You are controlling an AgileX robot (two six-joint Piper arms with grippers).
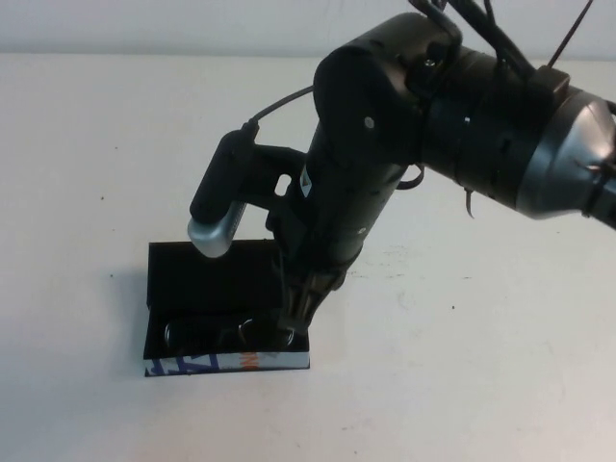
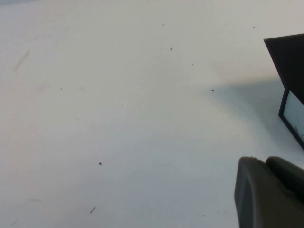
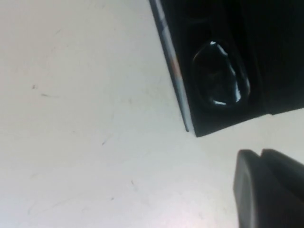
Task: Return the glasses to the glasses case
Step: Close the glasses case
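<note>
The black glasses case (image 1: 169,268) lies open on the white table, its lid upright behind it and its white, blue and orange printed front edge toward me. The dark-framed glasses (image 1: 214,333) lie inside the case. In the right wrist view one lens (image 3: 221,78) shows in the black lining of the case (image 3: 209,121). My right gripper (image 1: 289,325) is shut and empty, tip down at the case's right end; in its wrist view (image 3: 260,153) it is just outside the case corner. My left gripper (image 2: 265,160) is shut and empty over bare table, with a corner of the case (image 2: 289,59) beside it.
The right arm's bulky black body (image 1: 366,164) and its wrist camera (image 1: 219,207) hang over the back of the case and hide part of it. White table (image 1: 462,385) surrounds the case. The left arm does not show in the high view.
</note>
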